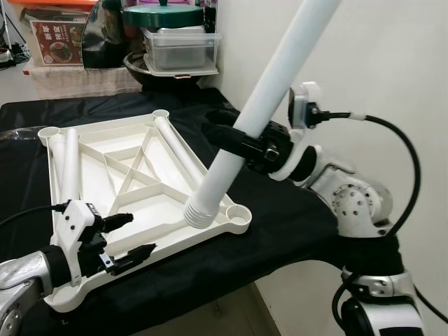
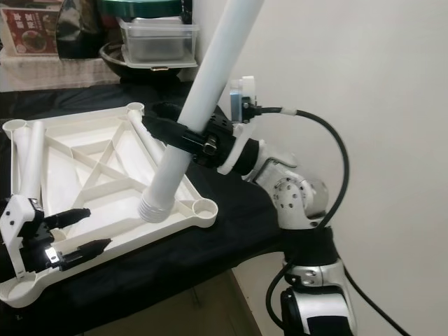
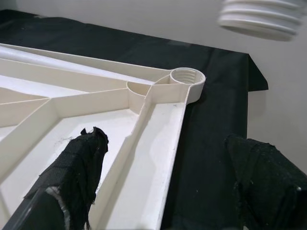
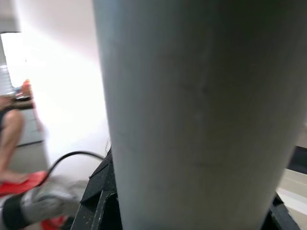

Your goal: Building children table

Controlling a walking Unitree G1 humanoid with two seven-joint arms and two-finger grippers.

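The right hand [image 1: 227,134] clamps a tilted white table leg [image 1: 259,115] above the upturned tabletop [image 1: 133,178]; the left hand [image 1: 129,241] hovers open, empty.

The red box [image 1: 57,40] bears unreadable print.

Even indoor light falling on white tabletop frame [image 1: 140,175]; soft shadows sitting inside its ribs. Head views staying sharp. White leg [image 4: 192,110] blurring close; wall behind leg glaring, overexposed.
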